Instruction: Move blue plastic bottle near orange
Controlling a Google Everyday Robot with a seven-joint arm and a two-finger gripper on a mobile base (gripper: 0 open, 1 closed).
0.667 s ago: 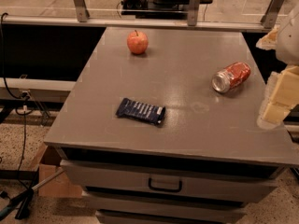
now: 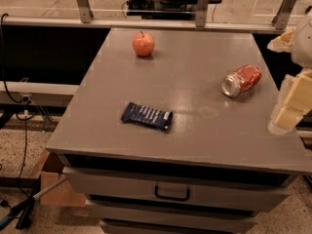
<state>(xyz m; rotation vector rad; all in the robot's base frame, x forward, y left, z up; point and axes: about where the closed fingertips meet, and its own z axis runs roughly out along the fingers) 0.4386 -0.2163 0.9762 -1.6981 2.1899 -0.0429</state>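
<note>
Nothing on the table top has shifted since the earlier frame, and the gripper (image 2: 291,105) remains at nearly the same position at the right edge of the view. Grey drawer cabinet (image 2: 195,145): it fills the centre of the view, with a flat matte top. Its upper drawer (image 2: 146,191) carries a dark handle (image 2: 172,193) at the front, and further drawer fronts sit below. Behind the cabinet runs a metal rail (image 2: 146,23) with upright posts. Arm and gripper: the cream-coloured gripper hangs over the right edge of the cabinet top, with the pale arm housing (image 2: 304,43) above it. It is apart from every object on the surface and nothing is seen in its hold; it is fully open. Cardboard box (image 2: 51,189): it stands on the speckled floor at lower left, beside the cabinet base. Black cables (image 2: 23,112) run along the left side. Red drink can (image 2: 241,80): it lies on its side near the right of the top, its silver end facing front-left, and is the object nearest the gripper. Dark blue snack wrapper (image 2: 146,116): it lies flat left of centre, toward the front edge. Apple (image 2: 143,44): it stands upright near the back edge, well apart from both the wrapper and the can. Blue plastic bottle: it is not in view anywhere.
</note>
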